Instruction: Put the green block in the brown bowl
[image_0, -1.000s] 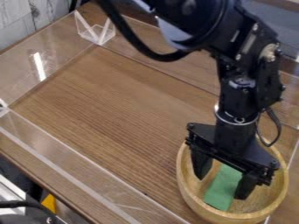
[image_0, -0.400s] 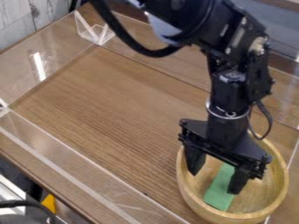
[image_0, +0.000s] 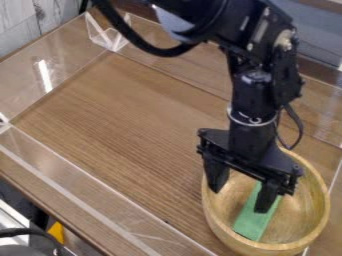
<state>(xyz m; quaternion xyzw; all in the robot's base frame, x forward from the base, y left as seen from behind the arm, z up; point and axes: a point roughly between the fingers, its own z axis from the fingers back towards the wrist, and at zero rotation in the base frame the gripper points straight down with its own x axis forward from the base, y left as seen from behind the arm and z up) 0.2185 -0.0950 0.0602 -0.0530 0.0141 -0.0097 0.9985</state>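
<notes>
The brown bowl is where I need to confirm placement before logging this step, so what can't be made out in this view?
- Brown bowl: its far rim is hidden behind the open pincer and arm.
- Green block: its upper end sits behind a pincer finger, so any contact there is unclear.
- Bowl floor under the block: too small and blurred to judge whether it lies flat.
- Table: cut off by the picture's edges.

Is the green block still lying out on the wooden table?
No, the green block lies inside the brown bowl, below the open fingers.
</notes>
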